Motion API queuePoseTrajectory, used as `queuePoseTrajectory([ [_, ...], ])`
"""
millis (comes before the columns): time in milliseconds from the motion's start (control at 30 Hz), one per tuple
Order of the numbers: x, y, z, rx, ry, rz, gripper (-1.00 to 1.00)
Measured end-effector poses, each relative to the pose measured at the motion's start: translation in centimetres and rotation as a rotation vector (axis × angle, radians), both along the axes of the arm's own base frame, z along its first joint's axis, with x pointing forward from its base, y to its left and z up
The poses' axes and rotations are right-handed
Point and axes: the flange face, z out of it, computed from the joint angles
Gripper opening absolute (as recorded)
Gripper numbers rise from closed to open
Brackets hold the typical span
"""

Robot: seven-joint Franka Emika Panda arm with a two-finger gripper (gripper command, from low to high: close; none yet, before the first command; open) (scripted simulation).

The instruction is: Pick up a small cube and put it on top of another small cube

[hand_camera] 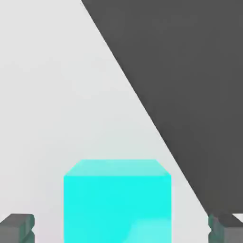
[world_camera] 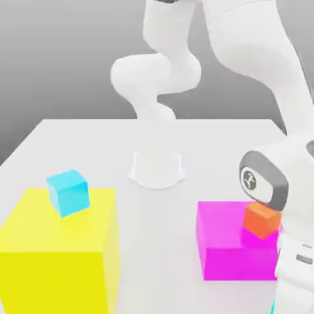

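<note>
The small turquoise cube (hand_camera: 117, 204) rests on the white table, between my gripper's (hand_camera: 121, 228) two grey fingertips (hand_camera: 17, 228). Bare table shows on both sides between the cube and the fingertips, so the gripper is open and touching nothing. In the exterior view my hand (world_camera: 295, 264) reaches down at the front right corner, beside the magenta block. The other small cube (world_camera: 68, 192), sky-blue, sits on top of the big yellow block (world_camera: 58, 251) at the exterior view's left.
A small orange cube (world_camera: 262, 219) lies on the big magenta block (world_camera: 236, 248), close to my wrist. The arm's white base (world_camera: 157, 168) stands mid-table behind the blocks. The table's edge (hand_camera: 142, 102) runs close past the turquoise cube.
</note>
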Motion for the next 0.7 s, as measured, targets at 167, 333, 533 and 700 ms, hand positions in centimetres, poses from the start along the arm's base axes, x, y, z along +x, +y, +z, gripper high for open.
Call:
queuePoseTrajectory([
  [167,0.0,0.0,-0.5,0.000,0.001,0.000,-1.00],
  [333,0.0,-0.1,5.1,0.000,0.002,-0.005,-1.00],
  [533,2.6,-11.3,14.0,-0.014,-0.006,-0.389,-1.00],
  [700,1.8,-23.6,21.1,-0.015,-0.007,-0.787,-1.00],
])
